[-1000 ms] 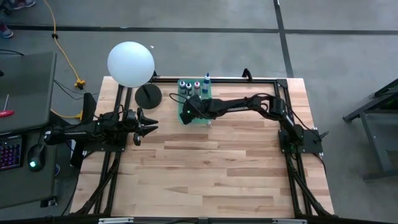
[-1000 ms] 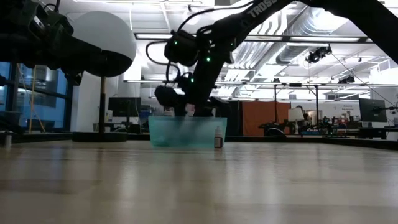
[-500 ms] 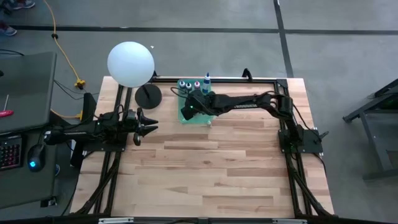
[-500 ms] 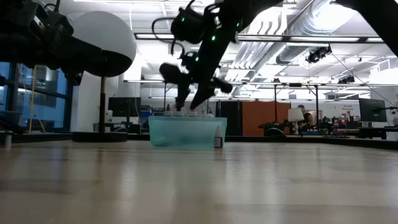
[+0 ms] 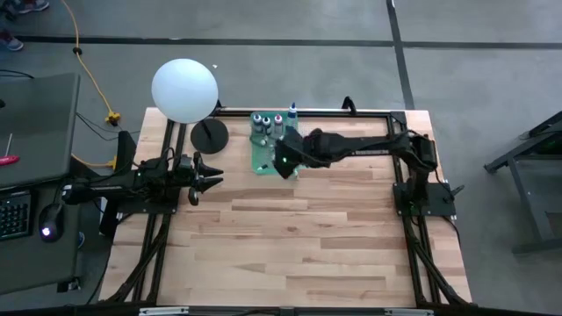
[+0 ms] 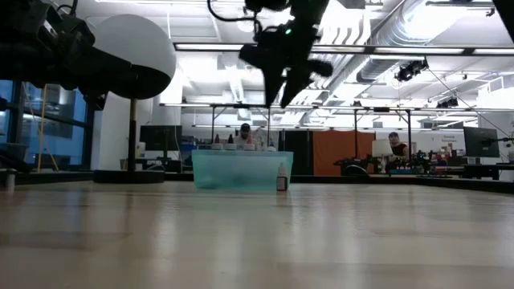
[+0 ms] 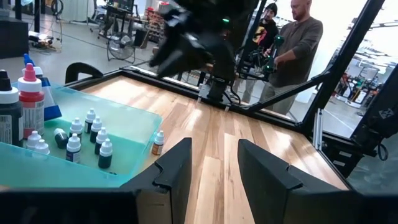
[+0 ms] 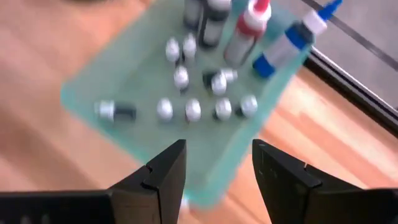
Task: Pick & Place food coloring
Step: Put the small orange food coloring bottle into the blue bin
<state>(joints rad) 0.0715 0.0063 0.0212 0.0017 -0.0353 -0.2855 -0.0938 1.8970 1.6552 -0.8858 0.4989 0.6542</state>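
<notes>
Wooden planks cover the table (image 5: 299, 237) we work at, and from above we see our left gripper (image 5: 204, 175) waiting near the table's left edge beside the round white lamp (image 5: 184, 89), while our right gripper (image 5: 283, 161) hangs over the near edge of the green tray (image 5: 260, 163). A moment ago that gripper was down inside the tray; now it has pulled back and risen, carrying nothing, so we judge a bottle was just let go there or a grasp was missed. At table height, the right gripper sits high above the tray (image 6: 241, 170), fingers spread and empty, and one small bottle (image 6: 281, 178) stands on the wood just beside the tray's wall, still outside. Through the left wrist camera, our own left fingers (image 7: 177, 171) stand apart with nothing between them; beyond them the little white-capped bottles (image 7: 87, 134) cluster inside the tray, the lone bottle (image 7: 158, 142) stands on the boards just outside it, and two people stand beyond the table. Looking past the right wrist, the right fingers (image 8: 163, 173) are apart over the tray, whose floor holds the small bottles (image 8: 193, 99), some lying on their sides, with larger bottles (image 8: 249, 28) at its far end. We reckon the stray bottle is next.
</notes>
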